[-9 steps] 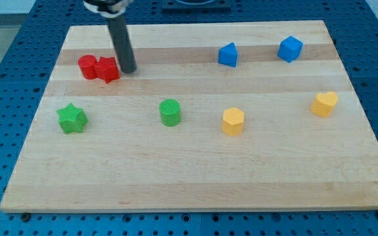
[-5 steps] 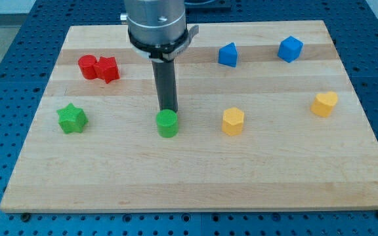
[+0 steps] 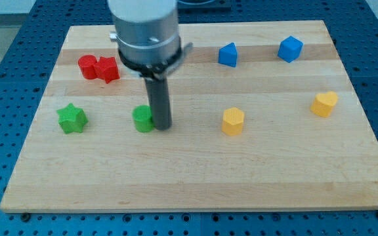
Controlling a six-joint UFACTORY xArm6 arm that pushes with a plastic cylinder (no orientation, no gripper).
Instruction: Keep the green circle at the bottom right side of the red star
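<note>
The green circle (image 3: 142, 118) sits on the wooden board, left of centre. My tip (image 3: 163, 126) touches its right side, and the rod hides part of it. The red star (image 3: 108, 69) lies near the view's top left, touching a second red block (image 3: 87, 66) on its left. The green circle is below and to the right of the red star, well apart from it.
A green star (image 3: 71, 118) lies at the left. Two blue blocks (image 3: 228, 55) (image 3: 290, 48) sit at the top right. Two yellow blocks (image 3: 233, 121) (image 3: 324, 103) sit at the right. The board's edge (image 3: 195, 208) runs along the view's bottom.
My tip went from beside the red star down to the green circle, then round to its right side. The green circle has slid to the view's left.
</note>
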